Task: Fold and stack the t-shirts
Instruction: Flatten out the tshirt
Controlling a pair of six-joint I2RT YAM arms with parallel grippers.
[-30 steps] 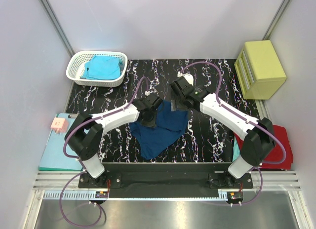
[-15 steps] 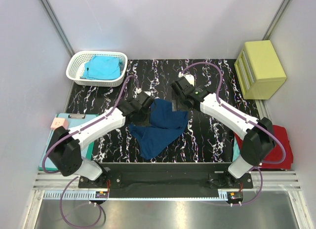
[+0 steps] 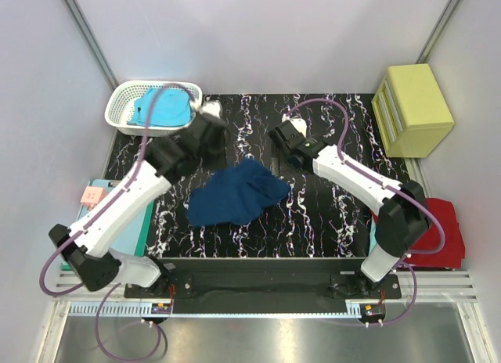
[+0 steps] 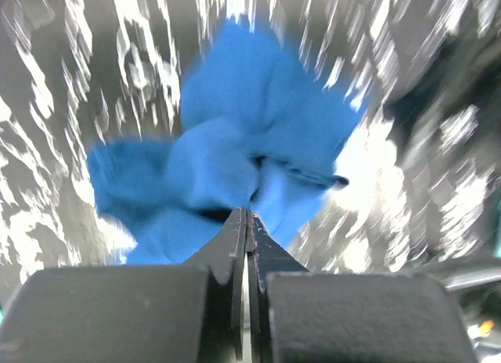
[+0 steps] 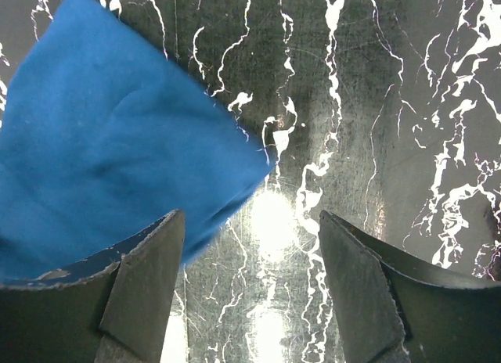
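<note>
A navy t-shirt [image 3: 239, 195] is bunched in a heap on the black marbled table [image 3: 329, 214]. My left gripper [image 3: 210, 120] is raised above the shirt's upper left. In the left wrist view its jaws [image 4: 247, 213] are pressed together, and the blurred shirt [image 4: 235, 128] gathers in folds toward their tips. My right gripper [image 3: 283, 138] hovers open by the shirt's upper right. In the right wrist view [image 5: 250, 214] the shirt's corner [image 5: 109, 144] lies beside its left finger, with bare table between the fingers. A turquoise t-shirt [image 3: 163, 106] lies in the basket and a red one [image 3: 450, 238] lies at the right edge.
A white basket [image 3: 117, 116] stands at the back left. A yellow-green drawer box [image 3: 413, 109] stands at the back right. A teal clipboard [image 3: 82, 249] with a pink block [image 3: 93, 195] lies off the table's left side. Grey walls enclose the cell.
My left gripper closed on the navy shirt's upper left edge, then rose fast up and left. The shirt was drawn left and into a tighter heap. The right arm barely moved.
</note>
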